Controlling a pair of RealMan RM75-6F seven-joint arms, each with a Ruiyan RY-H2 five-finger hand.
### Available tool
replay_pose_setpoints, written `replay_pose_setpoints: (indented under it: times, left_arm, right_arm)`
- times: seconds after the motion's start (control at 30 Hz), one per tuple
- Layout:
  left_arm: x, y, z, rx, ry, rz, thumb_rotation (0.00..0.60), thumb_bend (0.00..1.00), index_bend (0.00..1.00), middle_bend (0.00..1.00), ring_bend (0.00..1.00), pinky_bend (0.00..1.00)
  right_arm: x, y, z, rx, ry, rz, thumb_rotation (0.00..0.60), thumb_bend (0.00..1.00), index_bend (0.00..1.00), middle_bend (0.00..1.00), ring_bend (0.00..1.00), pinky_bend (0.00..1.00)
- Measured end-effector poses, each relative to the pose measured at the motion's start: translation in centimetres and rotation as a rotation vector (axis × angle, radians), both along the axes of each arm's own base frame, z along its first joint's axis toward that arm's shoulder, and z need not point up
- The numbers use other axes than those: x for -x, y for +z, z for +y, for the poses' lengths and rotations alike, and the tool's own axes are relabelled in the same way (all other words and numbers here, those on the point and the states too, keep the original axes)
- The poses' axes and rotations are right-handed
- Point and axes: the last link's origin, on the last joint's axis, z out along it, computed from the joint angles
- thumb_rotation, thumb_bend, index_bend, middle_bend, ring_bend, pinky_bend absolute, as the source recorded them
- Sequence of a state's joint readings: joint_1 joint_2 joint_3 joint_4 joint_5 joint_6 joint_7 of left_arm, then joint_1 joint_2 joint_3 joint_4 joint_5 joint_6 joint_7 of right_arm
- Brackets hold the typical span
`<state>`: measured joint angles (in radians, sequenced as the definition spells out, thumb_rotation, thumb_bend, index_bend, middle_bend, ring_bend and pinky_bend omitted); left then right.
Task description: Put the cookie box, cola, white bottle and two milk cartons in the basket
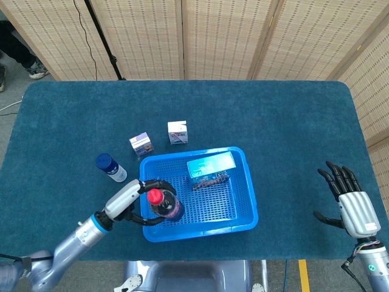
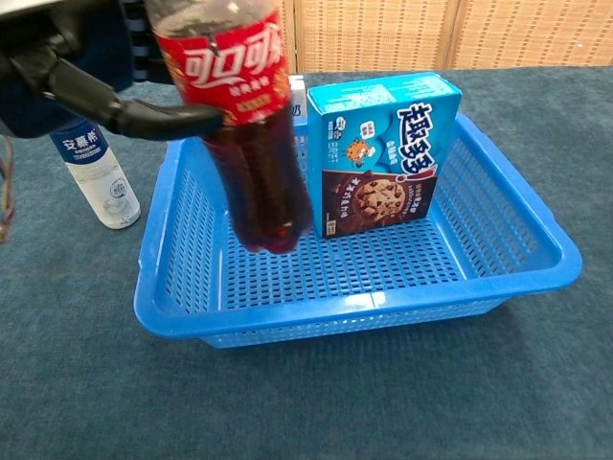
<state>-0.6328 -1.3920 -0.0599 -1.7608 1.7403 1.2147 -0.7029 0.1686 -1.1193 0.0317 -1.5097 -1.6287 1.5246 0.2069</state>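
Left hand (image 1: 135, 198) wraps cola (image 2: 241, 125) high up, over basket (image 1: 246, 201). Bottle looks partly full, heavy, smooth; may slip. Grip middle. Right hand (image 1: 352, 207) spread, empty, far off.

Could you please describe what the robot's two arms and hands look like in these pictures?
The left arm is a rounded silver-blue tube with a blue ring near the wrist; its robot hand has a white back and slim black fingers. The right robot hand has a ribbed silver-white back, black fingers and a thin cable by its grey wrist.
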Motion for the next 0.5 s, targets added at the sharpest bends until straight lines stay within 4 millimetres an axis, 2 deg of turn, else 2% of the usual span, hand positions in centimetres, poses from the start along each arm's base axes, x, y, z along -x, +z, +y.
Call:
replay_pose_setpoints:
  times: [0.17, 0.5]
  left_arm:
    - [-1.6, -3.2, 0.0, 0.033, -0.006, 0.024, 0.6, 0.39, 0.51, 0.45, 0.42, 0.44]
    - [-0.7, -5.8, 0.1, 0.05, 0.013, 0.087, 0.6, 0.39, 0.5, 0.45, 0.41, 0.44]
  right_arm:
    - [0.2, 0.1, -0.2, -0.001, -0.008, -0.001, 0.6, 0.0, 0.09, 0.0, 0.0, 0.04]
    - [0.2, 0.2, -0.4, 0.004, -0.009, -0.006, 0.6, 0.0, 0.09, 0.0, 0.0, 0.04]
